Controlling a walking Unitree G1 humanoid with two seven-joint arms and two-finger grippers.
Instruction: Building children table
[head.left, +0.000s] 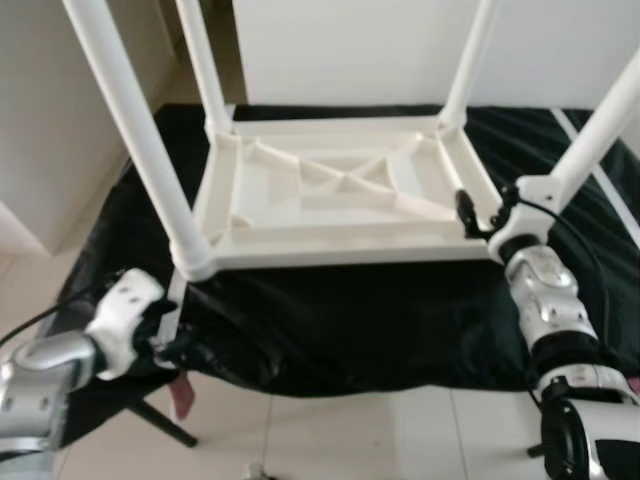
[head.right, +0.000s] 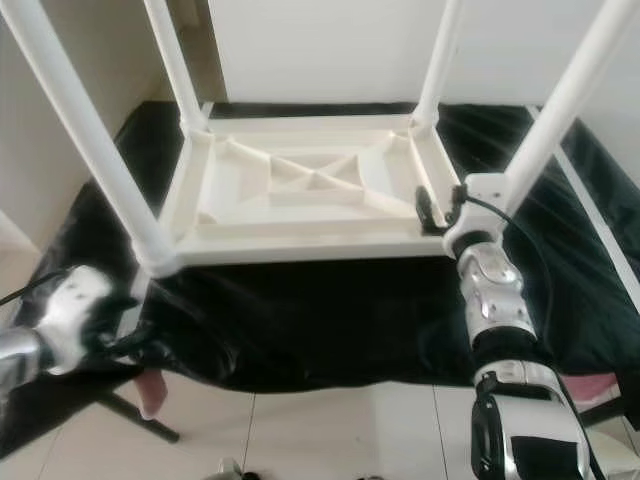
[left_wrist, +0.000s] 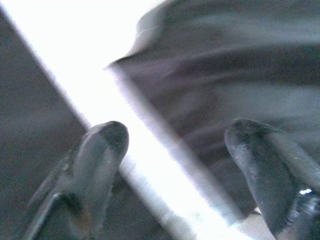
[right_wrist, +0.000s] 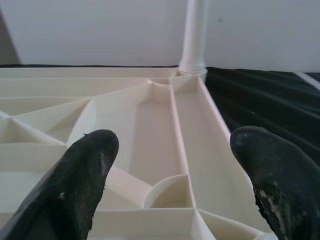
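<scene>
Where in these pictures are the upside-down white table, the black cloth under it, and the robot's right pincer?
white table (head.left: 340, 190), left eye view, ribbed underside.
black cloth (head.left: 350, 320), left eye view, front drape.
right pincer (right_wrist: 172, 170), right wrist view, open gap between its fingertips, over the table's underside.

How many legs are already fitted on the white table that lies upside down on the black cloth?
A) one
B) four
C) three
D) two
B: the upside-down table on the black cloth has a white leg rising from each corner: near left, far left, far right and near right.
</scene>
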